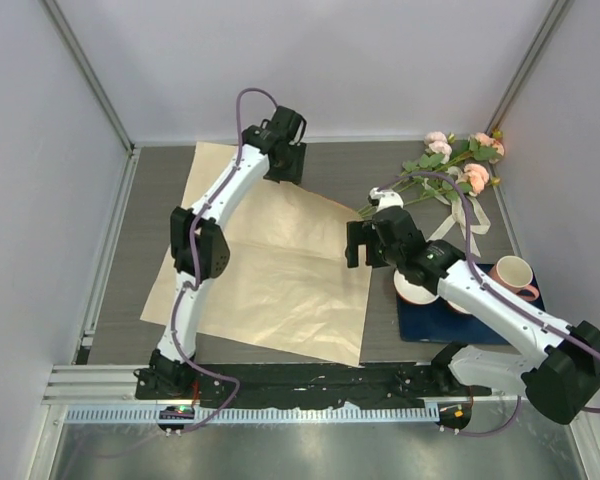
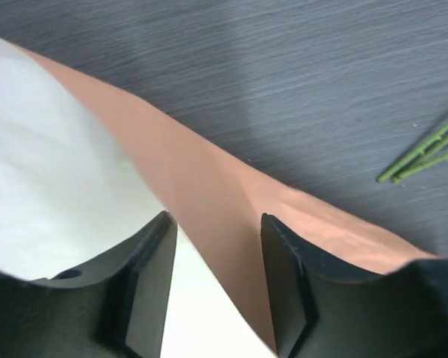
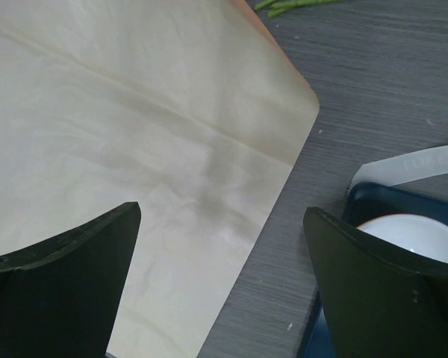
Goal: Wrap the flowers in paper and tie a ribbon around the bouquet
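The paper [image 1: 270, 270] lies flat, tan face up, on the dark table left of centre. My left gripper [image 1: 284, 176] sits at the paper's far edge. In the left wrist view its jaws [image 2: 216, 250] stand apart around a raised edge of the paper [image 2: 209, 186], whose salmon-orange underside shows. My right gripper [image 1: 358, 250] hovers wide open over the paper's right edge [image 3: 209, 149], and nothing is between its fingers [image 3: 222, 216]. The flowers [image 1: 455, 160] lie at the far right corner, with stems [image 2: 425, 153] pointing toward the paper. The cream ribbon [image 1: 450, 225] lies loose beside them.
A dark blue mat [image 1: 450, 322] at the right front carries a white bowl [image 1: 415, 288] and a pink mug [image 1: 515, 277]. The right arm reaches over this mat. White walls close in the table on three sides.
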You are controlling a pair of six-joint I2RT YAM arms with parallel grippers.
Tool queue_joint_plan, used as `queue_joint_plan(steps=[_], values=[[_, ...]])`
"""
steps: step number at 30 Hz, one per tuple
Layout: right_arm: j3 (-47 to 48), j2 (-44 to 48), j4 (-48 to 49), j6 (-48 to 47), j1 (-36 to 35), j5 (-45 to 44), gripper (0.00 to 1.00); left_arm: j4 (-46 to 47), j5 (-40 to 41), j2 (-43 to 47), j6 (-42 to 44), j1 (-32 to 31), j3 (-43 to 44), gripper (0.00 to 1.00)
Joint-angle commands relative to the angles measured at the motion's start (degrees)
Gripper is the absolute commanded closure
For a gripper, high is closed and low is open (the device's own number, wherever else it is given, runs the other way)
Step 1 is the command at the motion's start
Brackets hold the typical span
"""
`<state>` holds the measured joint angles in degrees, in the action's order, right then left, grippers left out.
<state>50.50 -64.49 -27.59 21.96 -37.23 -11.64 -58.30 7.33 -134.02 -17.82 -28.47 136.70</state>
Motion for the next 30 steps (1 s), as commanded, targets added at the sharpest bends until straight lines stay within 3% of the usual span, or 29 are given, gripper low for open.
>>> queue_joint_plan(steps=[1,2,3,4,7,8,10,11,14,17,19,22,25,30], values=[[5.0,0.3,0.6,-6.1,0.2,-6.0,0.02,-1.5,-4.4,9.9,-2.5,0.9,-3.9,0.36],[5.2,0.2,0.8,-7.0,0.3,-6.9,0.02,2.2,-4.6,14.4,-3.2,1.0,-8.3,0.14],[5.6,-0.1,1.2,-8.8,0.4,-7.7,0.02,5.0,-5.2,18.8,-3.8,1.3,-14.3,0.01],[6.0,-1.7,1.8,-9.5,0.8,-7.9,0.02,8.2,-6.7,28.8,-4.9,1.4,-25.1,0.0],[9.2,-6.1,4.3,-10.6,3.6,-8.4,0.02,16.1,-7.2,41.9,-10.8,3.1,-38.9,0.0],[10.7,-10.3,4.6,-10.0,5.1,-7.5,0.02,18.5,-7.9,49.1,-12.6,3.9,-47.7,0.0],[15.0,-14.2,5.5,-7.8,11.4,-3.1,0.01,21.7,-12.0,56.0,-16.0,3.9,-56.8,0.01],[16.3,-18.3,7.3,-7.0,13.5,3.9,0.02,24.7,-16.3,60.6,-20.0,3.9,-64.7,0.02],[20.7,-22.3,9.0,-8.9,16.5,14.0,0.04,32.2,-23.8,63.9,-26.2,3.9,-76.2,0.0],[16.7,-19.9,12.7,-8.4,16.5,15.6,0.02,34.1,-27.9,61.2,-27.2,3.9,-75.2,0.0],[14.0,-17.1,13.4,-8.6,16.5,17.3,0.02,32.5,-26.2,59.7,-27.5,3.9,-74.4,0.0],[13.7,-16.2,14.3,-10.4,16.4,21.8,0.02,41.2,-23.2,63.5,-32.5,3.9,-84.7,0.04],[18.6,-21.0,13.4,-13.4,16.4,20.1,0.02,42.6,-21.2,64.3,-36.5,3.9,-92.0,0.06],[32.6,-33.1,10.2,-16.0,16.7,18.5,0.02,37.4,-21.0,63.5,-39.2,4.0,-95.2,0.0]])
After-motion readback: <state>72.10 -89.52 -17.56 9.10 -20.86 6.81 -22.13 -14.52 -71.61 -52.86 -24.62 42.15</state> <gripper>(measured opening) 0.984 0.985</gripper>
